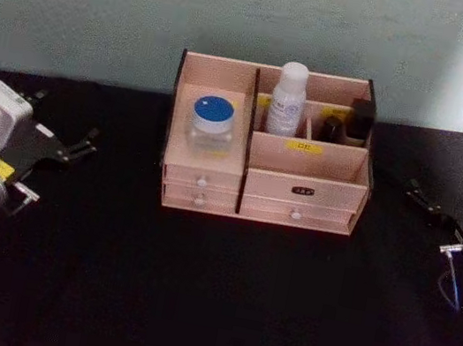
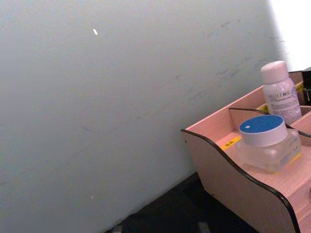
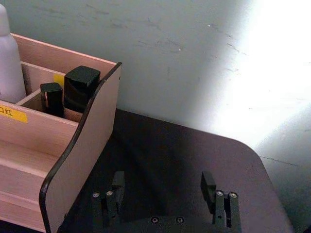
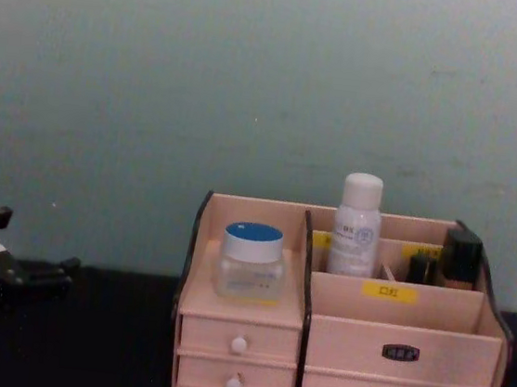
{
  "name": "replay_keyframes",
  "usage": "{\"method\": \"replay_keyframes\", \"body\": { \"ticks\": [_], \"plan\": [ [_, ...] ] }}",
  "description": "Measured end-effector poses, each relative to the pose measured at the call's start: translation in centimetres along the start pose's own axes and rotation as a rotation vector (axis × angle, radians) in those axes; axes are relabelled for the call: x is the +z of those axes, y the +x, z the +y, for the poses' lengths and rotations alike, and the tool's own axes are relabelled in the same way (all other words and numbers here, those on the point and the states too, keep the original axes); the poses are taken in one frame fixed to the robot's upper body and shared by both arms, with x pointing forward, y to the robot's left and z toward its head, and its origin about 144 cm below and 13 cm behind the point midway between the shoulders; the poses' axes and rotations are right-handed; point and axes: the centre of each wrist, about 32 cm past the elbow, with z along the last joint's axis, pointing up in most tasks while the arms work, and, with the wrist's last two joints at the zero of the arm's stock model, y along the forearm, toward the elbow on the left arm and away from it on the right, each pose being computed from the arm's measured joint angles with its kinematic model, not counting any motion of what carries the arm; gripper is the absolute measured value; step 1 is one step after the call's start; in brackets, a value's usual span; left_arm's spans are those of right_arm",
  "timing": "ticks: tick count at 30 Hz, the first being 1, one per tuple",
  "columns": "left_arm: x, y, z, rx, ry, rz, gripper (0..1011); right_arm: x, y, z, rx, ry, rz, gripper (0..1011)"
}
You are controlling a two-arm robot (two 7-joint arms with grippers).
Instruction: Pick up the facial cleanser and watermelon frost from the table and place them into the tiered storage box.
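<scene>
Your left gripper (image 1: 83, 147) hangs over the black table (image 1: 208, 303), well left of the tiered storage box (image 1: 301, 188), fingers spread and holding nothing. Your right gripper (image 3: 163, 184) sits well right of the box, jaws wide apart and empty. In the box's left compartment you see the watermelon frost (image 1: 211, 123) standing upright. The facial cleanser (image 1: 288, 99) stands in the rear middle compartment, with two small dark bottles (image 1: 348, 122) just right of it.

Watermelon frost (image 1: 212, 121) (left) and facial cleanser (image 1: 288, 99) inside box (image 1: 301, 187).
</scene>
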Motion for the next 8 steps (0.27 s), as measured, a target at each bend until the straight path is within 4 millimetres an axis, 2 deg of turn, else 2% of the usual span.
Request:
{"method": "replay_keyframes", "body": {
  "ticks": [8],
  "plan": [
    [0.00,0.00,0.00,0.000,0.000,0.000,1001,0.01,0.01,-0.01,0.001,0.000,0.000,1003]
  ]
}}
